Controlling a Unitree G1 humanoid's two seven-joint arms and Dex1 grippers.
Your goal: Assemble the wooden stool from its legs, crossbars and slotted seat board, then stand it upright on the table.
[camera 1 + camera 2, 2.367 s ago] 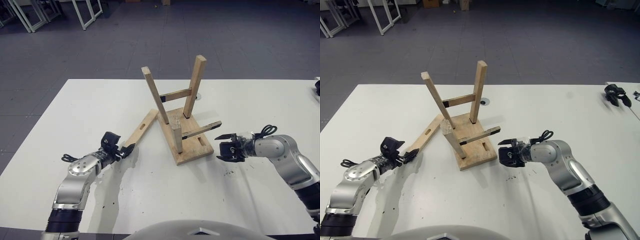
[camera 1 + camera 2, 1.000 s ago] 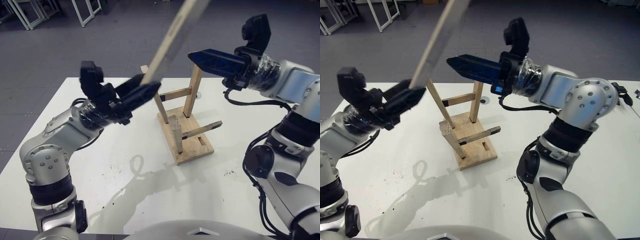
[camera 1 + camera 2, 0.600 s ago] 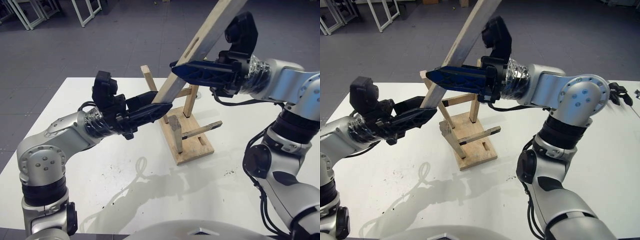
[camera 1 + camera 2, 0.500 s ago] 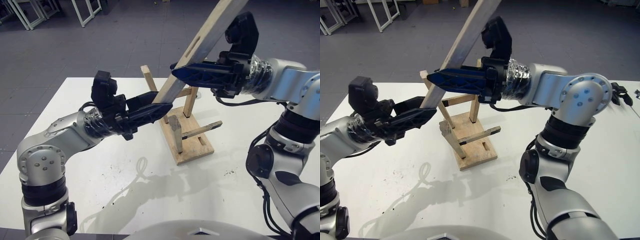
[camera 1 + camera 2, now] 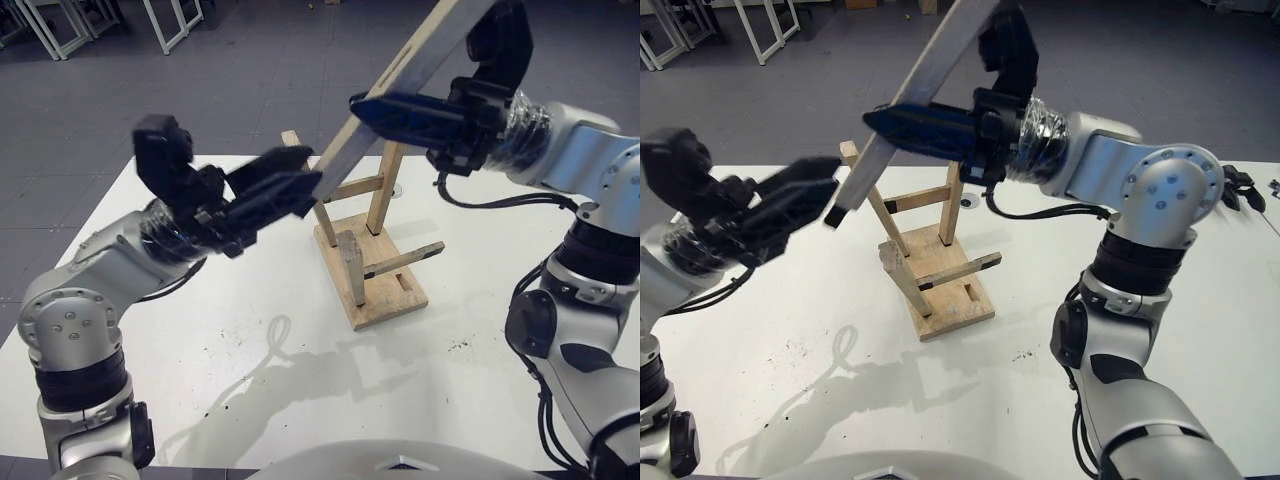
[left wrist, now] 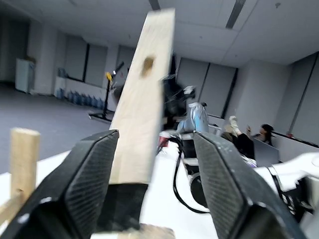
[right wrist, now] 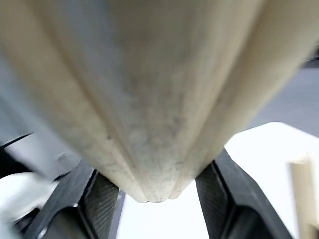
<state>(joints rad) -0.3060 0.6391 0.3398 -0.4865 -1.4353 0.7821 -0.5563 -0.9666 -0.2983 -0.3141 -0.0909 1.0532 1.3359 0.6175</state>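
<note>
A long wooden leg (image 5: 350,150) with a black-tipped lower end hangs slanted in the air above the table. My right gripper (image 5: 358,108) is shut on its lower half, the wood pressed between its fingers (image 7: 99,194). My left gripper (image 5: 310,170) is open at the leg's lower end, and the leg (image 6: 144,89) stands just beyond its spread fingers (image 6: 219,184). Under them the seat board (image 5: 385,295) lies flat on the table. Two tall legs (image 5: 385,185) joined by a crossbar stand up from it, beside a shorter third leg (image 5: 353,270) with a crossbar (image 5: 405,258) sticking out sideways.
The white table (image 5: 200,300) has bare room to the left, right and front of the seat board. A small black object (image 5: 1230,185) lies at its far right edge. Dark floor and metal frames lie beyond the back edge.
My left gripper has opened and let go of the leg's lower end, drawing back to the left and upward. My right gripper keeps hold of the leg and has risen slightly.
</note>
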